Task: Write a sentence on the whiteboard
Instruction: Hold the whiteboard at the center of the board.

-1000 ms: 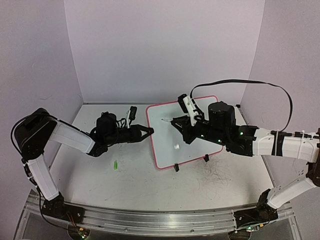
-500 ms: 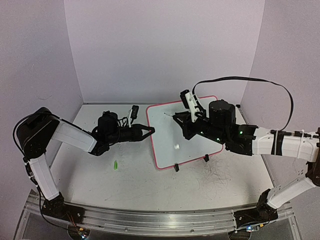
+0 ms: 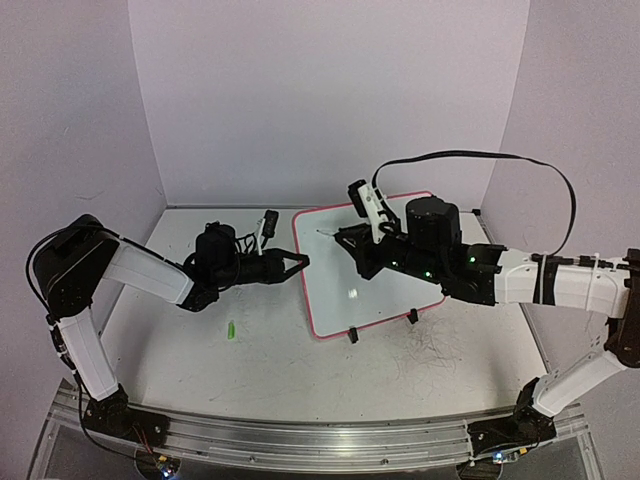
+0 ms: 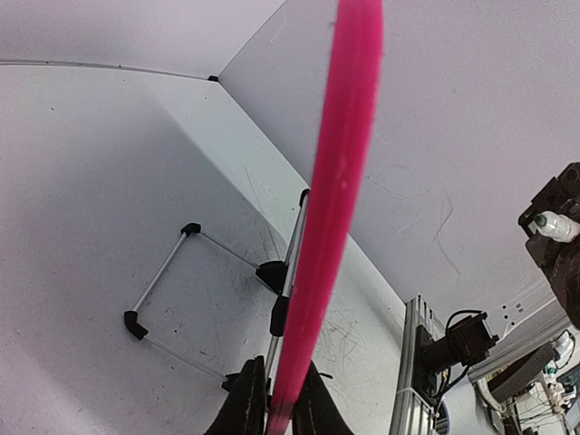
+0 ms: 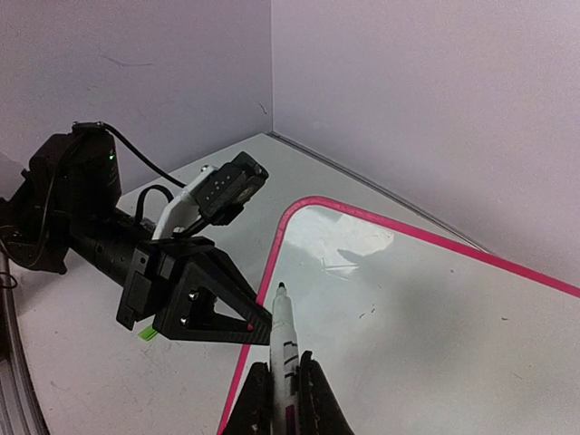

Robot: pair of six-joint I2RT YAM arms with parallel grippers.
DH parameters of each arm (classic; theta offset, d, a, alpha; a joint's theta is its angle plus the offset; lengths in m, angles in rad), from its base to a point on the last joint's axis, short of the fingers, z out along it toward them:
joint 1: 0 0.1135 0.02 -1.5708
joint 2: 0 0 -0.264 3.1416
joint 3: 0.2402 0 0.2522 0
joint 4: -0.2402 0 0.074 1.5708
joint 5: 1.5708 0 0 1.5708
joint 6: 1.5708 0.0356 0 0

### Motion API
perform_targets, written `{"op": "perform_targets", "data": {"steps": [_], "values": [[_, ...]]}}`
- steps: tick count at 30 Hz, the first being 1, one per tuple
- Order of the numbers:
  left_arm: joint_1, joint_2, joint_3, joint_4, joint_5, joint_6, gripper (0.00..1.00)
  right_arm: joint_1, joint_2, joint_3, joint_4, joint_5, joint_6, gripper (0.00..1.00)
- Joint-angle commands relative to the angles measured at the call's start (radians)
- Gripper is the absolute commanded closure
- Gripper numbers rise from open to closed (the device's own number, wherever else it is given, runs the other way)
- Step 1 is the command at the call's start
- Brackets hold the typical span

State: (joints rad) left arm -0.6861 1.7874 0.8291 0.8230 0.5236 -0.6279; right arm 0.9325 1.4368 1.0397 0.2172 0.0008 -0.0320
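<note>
Two end effectors meet at the whiteboard (image 3: 340, 305), which sits mid-worktop, slightly right of centre, far corner close to the back wall (image 3: 330, 100). Left end effector (image 3: 300, 262) is clenched on the board's left edge; in the left wrist view its fingers (image 4: 246, 408) pinch the pink rim (image 4: 340, 181) from both sides. Right end effector (image 5: 285, 399) is closed on a white marker (image 5: 285, 349), tip pointing at the board's far-left corner, right beside the left end effector's tips. Can't tell if the tip touches the surface.

Faint marks (image 5: 337, 267) on the board near that corner, too small to read.

Obstructions: right forearm lies across the board's right half and hides it in the top view. Black cable (image 3: 470, 157) loops high above that arm. Left arm's wrist camera (image 5: 231, 186) sits just off the board's left edge.

Around: small green piece (image 3: 231, 329) on the worktop (image 3: 260, 370), left of the board, apart from it and from the left arm. Two black clip feet (image 3: 352, 336) stick out at the board's near edge. Dark scribbles (image 3: 432, 352) on the worktop near the right foot.

Edges: left wall (image 3: 60, 120) and right wall (image 3: 580, 120) box in the sides; the board's right corner is near the right wall. Metal rail (image 3: 300, 440) runs along the near edge. Widest open stretch lies between the board's near edge and that rail.
</note>
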Motion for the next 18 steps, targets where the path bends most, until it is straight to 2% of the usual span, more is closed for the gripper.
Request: {"op": "perform_targets", "data": {"steps": [1,7,18], "values": [[0.005,-0.029,-0.005,0.051,0.014,0.009,0.83,0.004,0.0,0.027,0.029,-0.044,-0.011,1.0],[0.005,-0.036,-0.018,0.05,0.026,0.008,0.77,0.005,0.029,0.039,0.031,-0.052,-0.01,1.0],[0.005,-0.03,-0.023,0.05,0.019,0.025,0.88,0.005,0.08,0.087,0.024,-0.01,-0.005,1.0]]}}
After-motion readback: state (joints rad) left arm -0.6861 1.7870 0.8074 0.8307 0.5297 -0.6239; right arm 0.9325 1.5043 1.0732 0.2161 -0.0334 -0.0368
